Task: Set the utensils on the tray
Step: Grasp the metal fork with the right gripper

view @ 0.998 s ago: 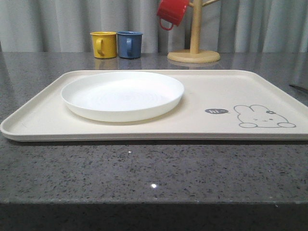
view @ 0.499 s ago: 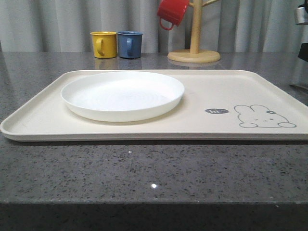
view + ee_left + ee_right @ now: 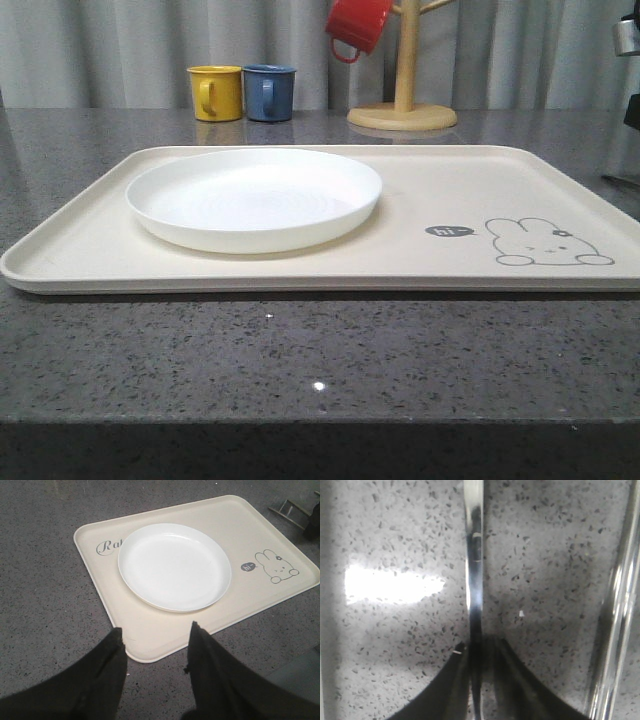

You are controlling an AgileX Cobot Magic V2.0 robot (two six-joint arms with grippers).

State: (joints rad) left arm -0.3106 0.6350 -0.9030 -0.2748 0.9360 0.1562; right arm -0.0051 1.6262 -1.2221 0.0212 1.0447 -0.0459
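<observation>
The speckled grey surface [image 3: 320,350] carries a cream tray [image 3: 440,190], and on the tray's left half sits a white plate [image 3: 255,198], both flat and settled. Behind them stand a yellow mug [image 3: 216,92] and a blue mug [image 3: 269,92] side by side, with a red mug [image 3: 357,24] hung on a wooden mug tree [image 3: 404,70].

The left pincer [image 3: 155,640] hangs above the surface just off the tray's near corner, its dark fingers partly open with nothing between them.

The right pincer [image 3: 476,647] is low over the bare surface, off the tray, with its fingers drawn narrow on either side of a thin shiny metal utensil [image 3: 474,555]. The strip runs straight out from between the tips. I cannot tell whether the pads are already pressing it, nor which utensil it is. A second bright metal piece [image 3: 615,610] lies well to one side, roughly parallel.

The likely trouble is the grip itself. A flat, slick strip lying flush on stone gives the tips little to bite, so it may skid or pivot as they close, or swing down if caught away from its balance point. A tilted carry could then clip the tray's rim or knock the plate.
</observation>
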